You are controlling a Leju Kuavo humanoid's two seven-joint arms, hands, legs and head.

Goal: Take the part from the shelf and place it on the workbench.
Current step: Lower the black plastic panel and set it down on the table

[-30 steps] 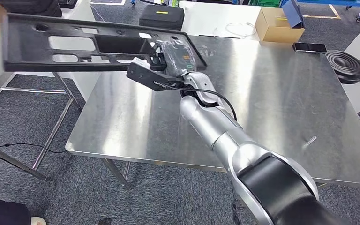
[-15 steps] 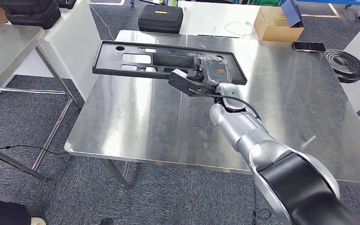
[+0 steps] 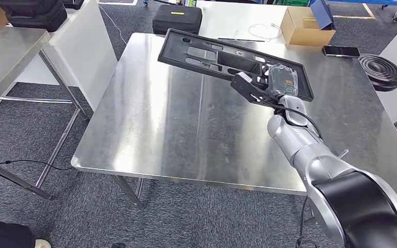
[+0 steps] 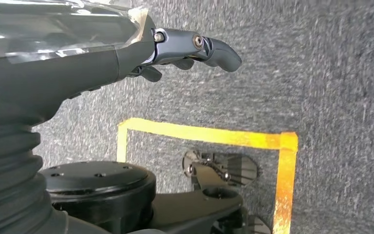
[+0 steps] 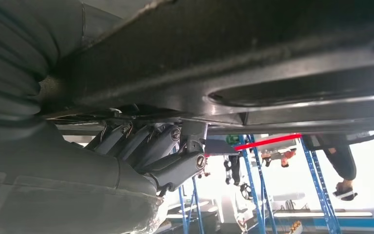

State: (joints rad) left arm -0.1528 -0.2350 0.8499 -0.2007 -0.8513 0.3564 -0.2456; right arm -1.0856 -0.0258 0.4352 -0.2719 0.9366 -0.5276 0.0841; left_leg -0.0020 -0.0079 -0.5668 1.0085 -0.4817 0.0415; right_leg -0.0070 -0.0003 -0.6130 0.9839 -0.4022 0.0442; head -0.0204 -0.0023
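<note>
The part (image 3: 207, 51) is a long black plastic panel with several cut-outs. My right hand (image 3: 273, 82) grips it at its right end and holds it tilted above the far half of the steel workbench (image 3: 155, 129). In the right wrist view the part's dark underside (image 5: 272, 58) spans the picture, and the fingers (image 5: 175, 163) curl against it from below. My left hand (image 4: 195, 46) hangs over grey carpet with nothing in it, its fingers loosely extended.
A cardboard box (image 3: 306, 28), a phone (image 3: 341, 51) and a black ribbed disc (image 3: 381, 72) lie beyond the workbench's far right corner. A black case (image 3: 177, 19) sits behind it. Another steel table (image 3: 5, 51) and a white panel (image 3: 82, 46) stand to the left.
My right arm has swung the part from the left side to the right, over the workbench's far half. The part has turned, its free end now pointing left and slightly away.
</note>
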